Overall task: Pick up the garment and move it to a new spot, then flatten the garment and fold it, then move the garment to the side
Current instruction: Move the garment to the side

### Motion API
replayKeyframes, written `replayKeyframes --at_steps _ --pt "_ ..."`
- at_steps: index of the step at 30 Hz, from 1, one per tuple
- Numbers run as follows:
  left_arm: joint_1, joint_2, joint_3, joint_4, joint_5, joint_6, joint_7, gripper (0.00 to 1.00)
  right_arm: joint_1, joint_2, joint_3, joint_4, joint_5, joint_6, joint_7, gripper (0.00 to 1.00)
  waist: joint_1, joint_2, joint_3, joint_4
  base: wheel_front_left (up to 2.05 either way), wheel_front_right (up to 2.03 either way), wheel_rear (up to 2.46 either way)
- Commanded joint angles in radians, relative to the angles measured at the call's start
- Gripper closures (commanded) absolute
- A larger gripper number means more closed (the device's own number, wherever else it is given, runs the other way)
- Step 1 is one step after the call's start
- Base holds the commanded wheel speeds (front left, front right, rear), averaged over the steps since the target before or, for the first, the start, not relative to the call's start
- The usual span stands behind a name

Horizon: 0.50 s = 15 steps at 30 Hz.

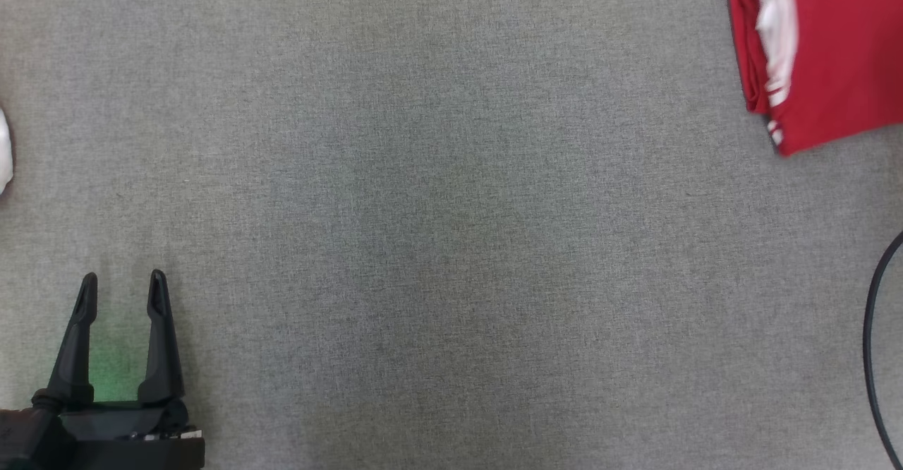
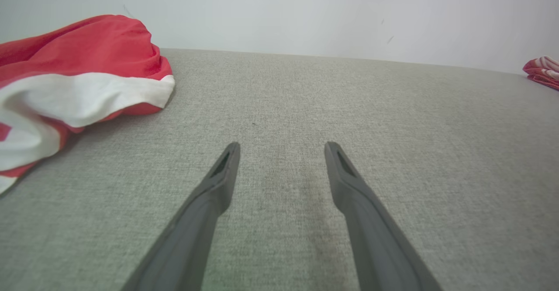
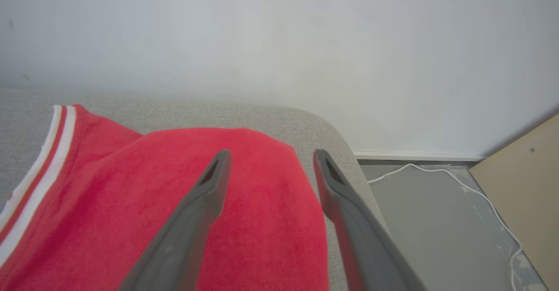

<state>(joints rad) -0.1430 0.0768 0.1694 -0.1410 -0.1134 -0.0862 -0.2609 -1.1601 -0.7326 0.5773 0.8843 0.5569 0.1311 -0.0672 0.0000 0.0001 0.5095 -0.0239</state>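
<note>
The garment [image 1: 832, 46] is red with white stripes and lies folded at the far right of the grey fabric table [image 1: 451, 209]. In the right wrist view my right gripper [image 3: 269, 155] hangs open just above the garment [image 3: 262, 221], close to the table's rounded corner, with nothing between its fingers. My left gripper [image 1: 121, 283] stands open at the lower left, low over bare table [image 2: 279, 107], holding nothing. From the left wrist view, the folded garment [image 2: 543, 70] is a small red shape far off at the right edge.
A crumpled red and white cloth [image 2: 78, 77] lies to the left of my left gripper [image 2: 281, 147]; a white bit of it [image 1: 3, 149] shows at the table's left edge. A black cable [image 1: 875, 343] curves at the right. Beyond the corner are grey floor [image 3: 419, 212], a white cord [image 3: 436, 171] and a wooden board [image 3: 524, 186].
</note>
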Motion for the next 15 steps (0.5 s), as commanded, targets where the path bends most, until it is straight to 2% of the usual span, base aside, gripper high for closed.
replayKeyframes --at_steps 1,9,15 --pt "0.003 0.005 0.003 0.0 0.011 0.0 -0.004 0.0 -0.01 0.004 0.001 0.003 -0.009 -0.001 -0.006 0.0 0.0 -0.0001 0.0 0.0 0.0 0.0 0.0" --pt "-0.001 -0.003 0.001 0.023 -0.002 0.003 -0.004 0.0 0.0 0.029 -0.02 -0.008 -0.041 -0.001 -0.091 0.0 0.0 -0.0001 -0.03 -0.002 0.0 0.0 0.0" --pt "0.016 -0.013 -0.001 0.048 -0.021 0.008 -0.004 0.0 0.067 0.072 -0.042 -0.047 -0.012 -0.001 -0.16 0.0 0.0 -0.0001 -0.094 0.009 0.0 0.0 0.0"
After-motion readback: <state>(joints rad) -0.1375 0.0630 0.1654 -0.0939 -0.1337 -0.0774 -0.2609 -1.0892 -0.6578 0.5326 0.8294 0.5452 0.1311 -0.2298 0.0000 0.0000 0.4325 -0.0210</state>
